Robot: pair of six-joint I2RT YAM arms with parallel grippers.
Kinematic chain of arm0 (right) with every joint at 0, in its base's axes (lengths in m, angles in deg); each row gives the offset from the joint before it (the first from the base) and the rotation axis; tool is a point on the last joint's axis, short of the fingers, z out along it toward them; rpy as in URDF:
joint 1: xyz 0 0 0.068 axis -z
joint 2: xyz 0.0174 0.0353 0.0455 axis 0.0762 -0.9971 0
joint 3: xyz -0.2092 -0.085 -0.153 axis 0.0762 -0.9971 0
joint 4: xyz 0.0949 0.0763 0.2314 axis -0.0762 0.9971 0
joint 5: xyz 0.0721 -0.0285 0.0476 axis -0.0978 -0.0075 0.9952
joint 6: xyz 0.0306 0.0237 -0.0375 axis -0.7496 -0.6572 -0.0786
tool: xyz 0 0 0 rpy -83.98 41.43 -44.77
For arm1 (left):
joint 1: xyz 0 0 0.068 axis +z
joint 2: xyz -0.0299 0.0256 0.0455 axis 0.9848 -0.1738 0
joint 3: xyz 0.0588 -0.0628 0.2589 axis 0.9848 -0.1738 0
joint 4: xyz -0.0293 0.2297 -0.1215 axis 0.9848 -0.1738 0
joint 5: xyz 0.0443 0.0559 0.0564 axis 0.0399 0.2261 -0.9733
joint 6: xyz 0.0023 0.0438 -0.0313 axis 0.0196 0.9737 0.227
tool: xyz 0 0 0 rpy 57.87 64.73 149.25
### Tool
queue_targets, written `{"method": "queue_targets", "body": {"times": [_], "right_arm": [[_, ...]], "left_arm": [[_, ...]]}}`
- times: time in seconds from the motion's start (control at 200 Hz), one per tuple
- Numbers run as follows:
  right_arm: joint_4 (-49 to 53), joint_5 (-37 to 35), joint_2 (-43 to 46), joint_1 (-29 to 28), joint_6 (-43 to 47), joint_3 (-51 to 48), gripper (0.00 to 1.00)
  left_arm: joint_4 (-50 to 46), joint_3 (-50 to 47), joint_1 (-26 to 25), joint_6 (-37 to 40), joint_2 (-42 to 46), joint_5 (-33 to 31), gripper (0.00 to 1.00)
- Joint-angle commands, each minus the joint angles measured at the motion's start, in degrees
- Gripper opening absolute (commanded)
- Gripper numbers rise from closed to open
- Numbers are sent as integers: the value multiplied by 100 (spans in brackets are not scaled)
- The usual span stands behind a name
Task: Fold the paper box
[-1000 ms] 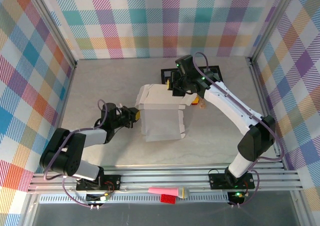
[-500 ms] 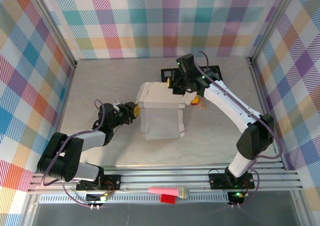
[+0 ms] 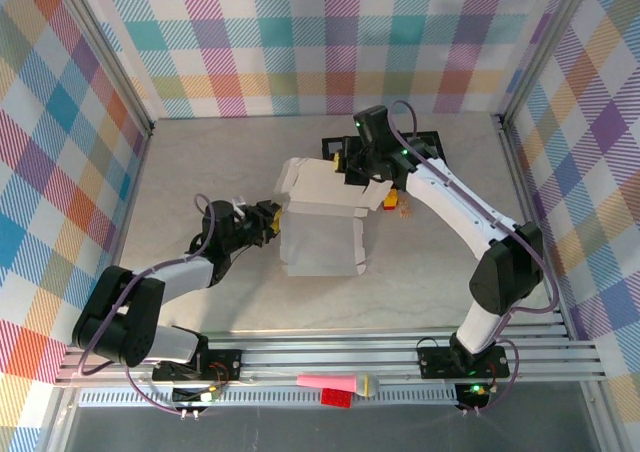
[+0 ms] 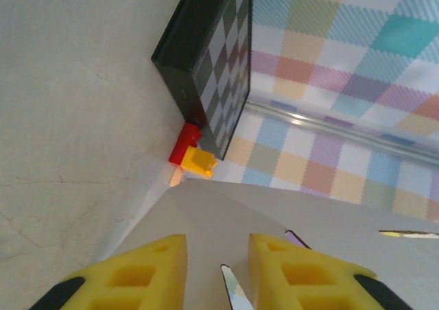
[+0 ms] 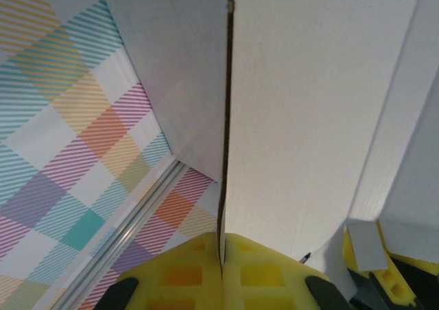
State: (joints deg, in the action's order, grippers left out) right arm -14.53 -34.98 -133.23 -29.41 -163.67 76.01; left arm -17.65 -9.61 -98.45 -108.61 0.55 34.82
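The paper box (image 3: 320, 237), a pale cardboard sheet partly raised into shape, lies mid-table. My left gripper (image 3: 272, 222) sits at its left edge. In the left wrist view its yellow fingers (image 4: 147, 272) stand apart, and the box's grey panel (image 4: 226, 214) lies just beyond the gap, touching neither pad. My right gripper (image 3: 352, 170) is at the box's far side, shut on an upright flap. In the right wrist view the flap's thin edge (image 5: 225, 118) runs straight into the closed right gripper (image 5: 221, 255), with a white box panel on its right only.
A black-and-white checkerboard mat (image 3: 430, 144) lies behind the right arm, also seen as the checkerboard (image 4: 219, 63) standing past the box. Small red and yellow bricks (image 4: 192, 156) lie beside it. Pink and red items (image 3: 335, 384) rest on the front rail. Plaid walls enclose the table.
My left gripper's jaws have parted and it has edged right toward the box. The box has shifted slightly. The right gripper has kept its hold on the flap.
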Motion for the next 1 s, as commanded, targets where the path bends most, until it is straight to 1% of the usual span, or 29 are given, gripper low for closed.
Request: {"method": "queue_targets", "body": {"times": [0.0,0.095,0.19,0.235,0.315,0.365,0.485,0.56,0.645,0.74,0.785,0.86,0.93,0.995], "right_arm": [[-104,193,-44,-52,-833,-98,0],[-212,130,-14,-50,-650,-163,0],[-251,32,12,-67,-284,-211,0],[-325,-44,36,-90,-85,-278,0],[-499,-171,75,-174,240,-444,0],[-621,-216,77,-246,339,-557,0],[-1001,-294,39,-422,616,-733,0],[-1188,-336,-22,-509,863,-738,0],[-1517,-250,-64,-579,1154,-830,0],[-1993,-220,-49,-681,1674,-1038,0],[-2160,-151,-46,-730,1906,-1147,0],[-2389,34,-51,-778,2138,-1401,0],[-2852,182,-51,-796,2304,-1757,0],[-3392,252,-31,-797,2473,-2098,0]], "left_arm": [[-897,380,-166,681,338,58,30],[-1842,473,-158,1188,564,47,33],[-3513,827,-156,2161,1029,-186,44],[-4535,1033,-161,2648,1227,-362,49],[-5773,1165,-158,3230,1521,-616,53],[-6220,1093,-158,3403,1704,-768,54],[-6378,604,-158,3414,2192,-876,54],[-6551,461,-158,3438,2455,-1020,54],[-6811,532,-134,3575,2742,-1295,53],[-6953,793,54,3864,2830,-1346,51],[-7051,951,211,4066,2797,-1333,48],[-7088,1131,559,4401,2729,-1219,40],[-6881,1158,861,4699,2689,-980,31],[-6702,1166,998,5006,2598,-876,26]]}}
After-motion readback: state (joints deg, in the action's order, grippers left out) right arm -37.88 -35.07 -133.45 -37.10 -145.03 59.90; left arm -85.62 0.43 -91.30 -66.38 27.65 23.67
